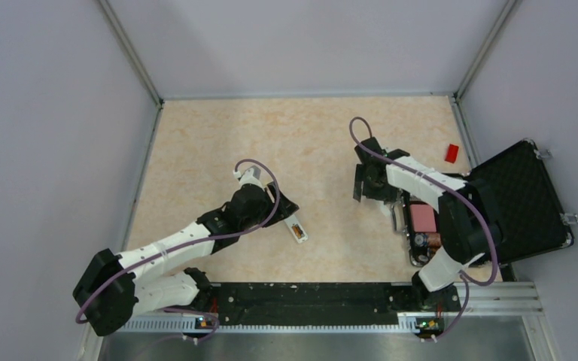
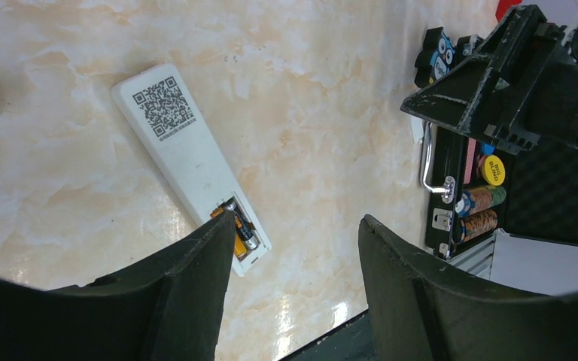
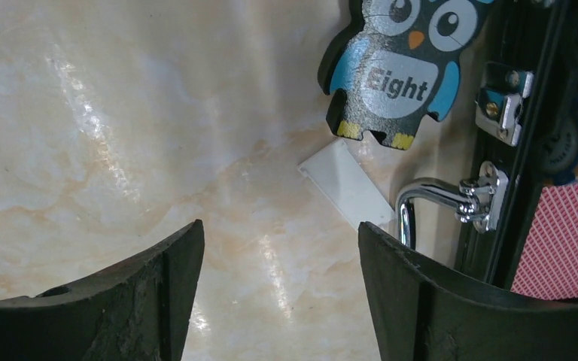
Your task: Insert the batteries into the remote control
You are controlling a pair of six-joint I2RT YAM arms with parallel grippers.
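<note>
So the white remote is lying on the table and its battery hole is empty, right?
Not empty. The remote control does lie on the table, but the left wrist view shows the batteries sitting in its battery hole.

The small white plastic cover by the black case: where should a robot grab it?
Probably pinch the small flat white plastic cover across its long edges, at the end away from the silver metal handle, from above: it lies flat, offering only thin edges.
</note>
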